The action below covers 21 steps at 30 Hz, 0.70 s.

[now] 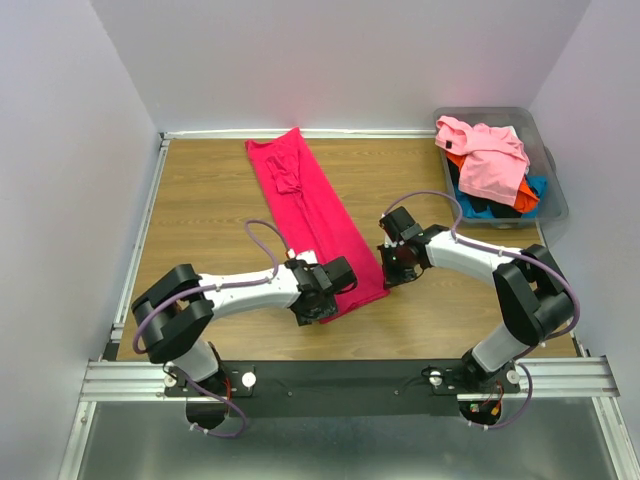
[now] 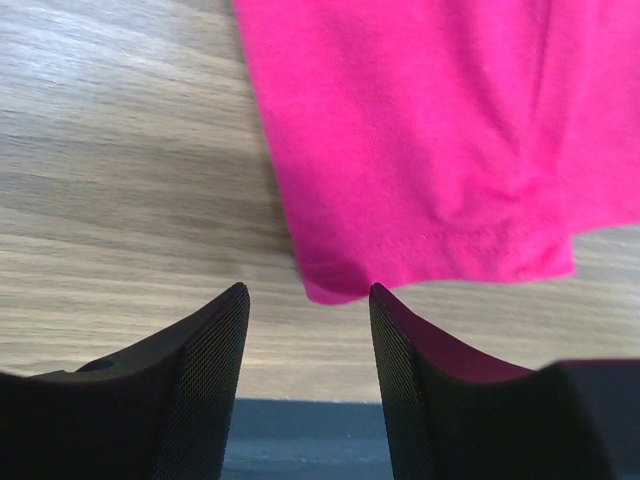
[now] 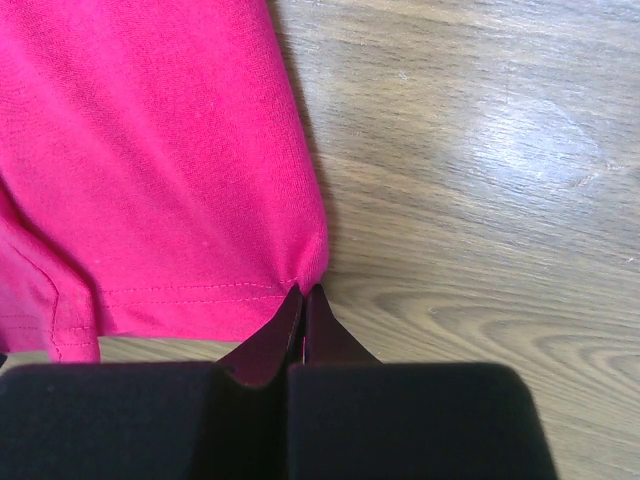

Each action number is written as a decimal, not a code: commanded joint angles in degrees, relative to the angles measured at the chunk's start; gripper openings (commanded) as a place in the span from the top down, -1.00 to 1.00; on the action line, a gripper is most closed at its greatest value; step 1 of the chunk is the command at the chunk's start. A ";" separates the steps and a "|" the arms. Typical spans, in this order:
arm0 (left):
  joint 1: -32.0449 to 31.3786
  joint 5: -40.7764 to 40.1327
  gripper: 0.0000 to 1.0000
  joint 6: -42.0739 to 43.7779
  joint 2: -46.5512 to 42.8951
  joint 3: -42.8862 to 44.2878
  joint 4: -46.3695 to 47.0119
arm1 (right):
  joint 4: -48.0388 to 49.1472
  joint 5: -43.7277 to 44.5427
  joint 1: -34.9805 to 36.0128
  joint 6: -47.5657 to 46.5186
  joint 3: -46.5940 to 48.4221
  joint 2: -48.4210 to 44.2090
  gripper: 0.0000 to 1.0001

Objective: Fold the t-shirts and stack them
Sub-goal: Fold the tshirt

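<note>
A crimson t-shirt [image 1: 312,210], folded into a long strip, lies slanted on the wooden table from the back centre toward the front. My left gripper [image 1: 325,305] sits at the near left corner of its hem. In the left wrist view this gripper [image 2: 307,295] is open, and the corner of the shirt [image 2: 420,130] reaches just between the fingertips. My right gripper [image 1: 390,272] is at the near right corner. In the right wrist view it [image 3: 305,293] is shut on the hem corner of the shirt [image 3: 150,150], and the cloth puckers at the tips.
A grey plastic bin [image 1: 553,190] stands at the back right corner. It holds a heap of t-shirts: a light pink one [image 1: 488,155] on top, with orange, blue and black cloth under it. White walls close in the table on the left, back and right.
</note>
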 commanded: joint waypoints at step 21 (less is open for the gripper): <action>-2.07 -2.34 0.59 0.05 8.81 1.07 -1.90 | -3.00 -0.30 1.50 -1.08 -3.61 3.09 0.99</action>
